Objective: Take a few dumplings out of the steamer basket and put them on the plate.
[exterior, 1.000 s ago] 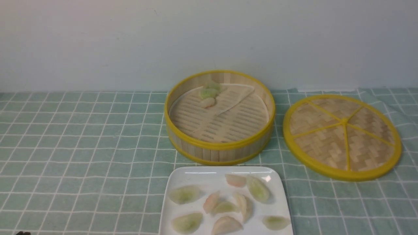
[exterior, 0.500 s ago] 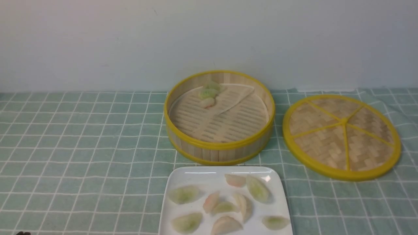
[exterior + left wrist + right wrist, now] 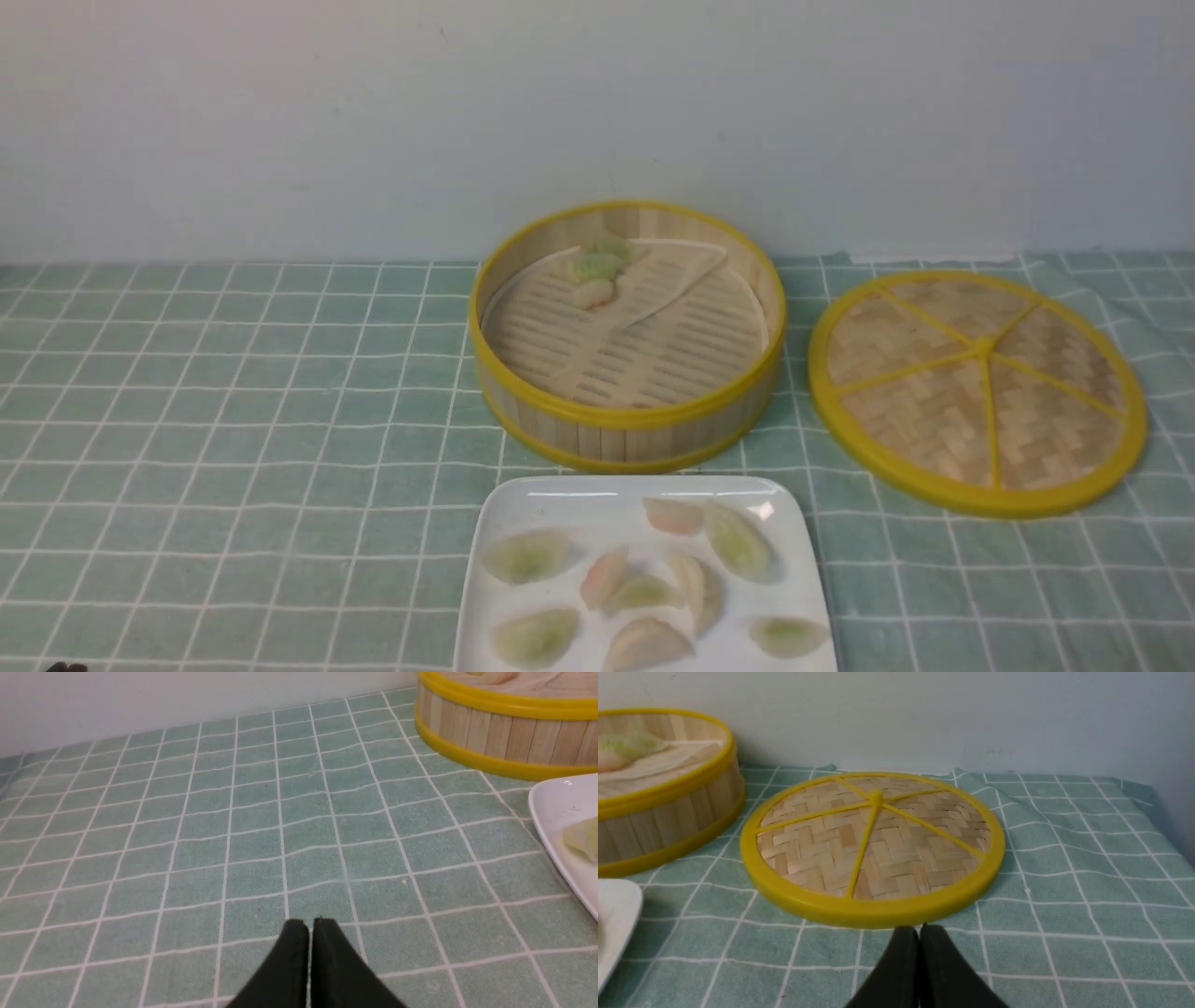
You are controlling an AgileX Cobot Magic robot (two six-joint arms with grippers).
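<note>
Green cloth around white plate (image 3: 541,499)

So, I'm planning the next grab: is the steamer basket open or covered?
Open: the steamer basket shows its inside, with the lid lying beside it.

Shows bright yellow on the rims of the steamer basket (image 3: 627,415), pale tan on its slats. Repeats that yellow in the hoop and spokes of the lid (image 3: 962,406), over a woven check of light and darker brown. Gleams plain white across the plate (image 3: 532,499); turns pale green or pinkish cream on the dumplings (image 3: 738,541). Runs white grid lines over the muted green cloth (image 3: 233,373). Looks black on the left pincer (image 3: 310,924) and right pincer (image 3: 920,928).
</note>
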